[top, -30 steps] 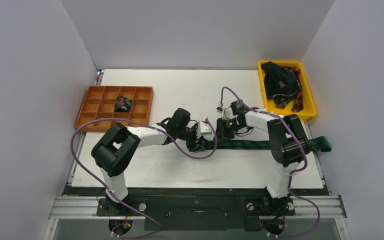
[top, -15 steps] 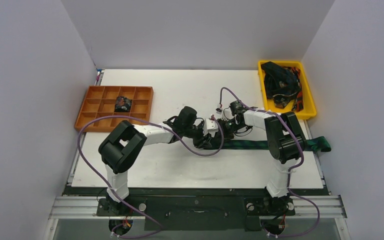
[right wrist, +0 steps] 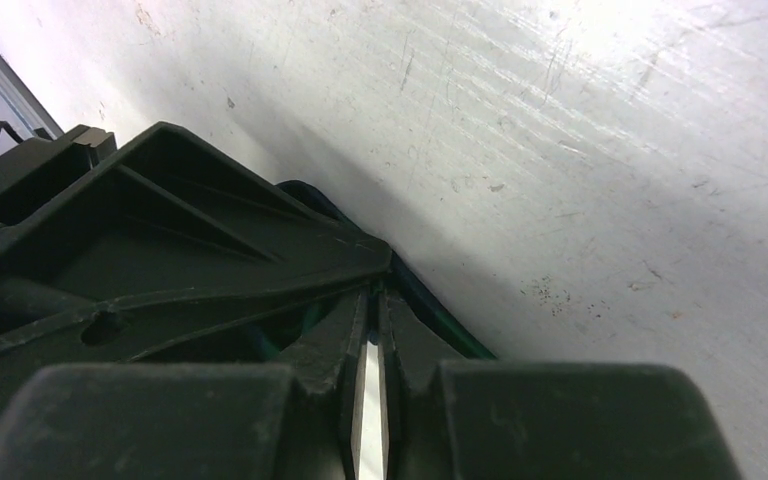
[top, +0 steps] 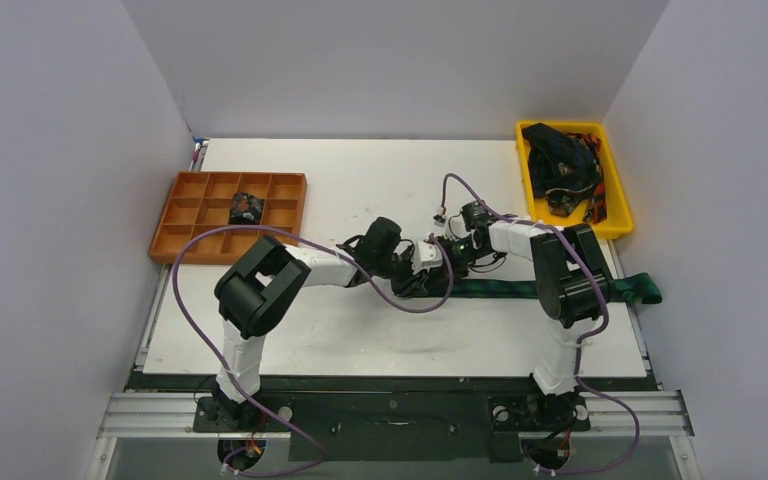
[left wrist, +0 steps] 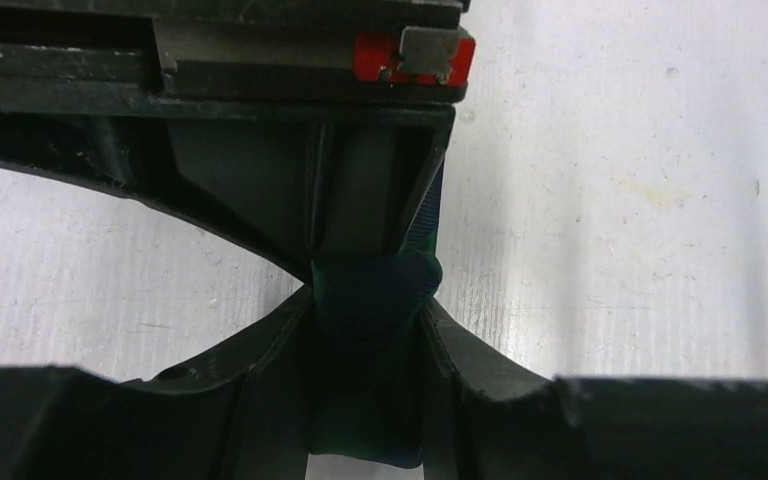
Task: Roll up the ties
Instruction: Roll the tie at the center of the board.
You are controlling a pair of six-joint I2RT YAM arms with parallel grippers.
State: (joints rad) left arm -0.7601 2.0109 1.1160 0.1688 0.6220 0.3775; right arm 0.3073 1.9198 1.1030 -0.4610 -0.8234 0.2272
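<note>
The left gripper (left wrist: 368, 312) clenches its jaws on the tie (left wrist: 374, 272) end, likely to start the coil; the right gripper (right wrist: 372, 300), jaws nearly closed and apparently empty, seems to steady it

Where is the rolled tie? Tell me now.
Top view, left side: the rolled tie sits in a middle-row compartment of the orange tray.

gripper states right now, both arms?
Left gripper: closed on the tie.
Right gripper: closed, nothing visible between its tips.
</note>
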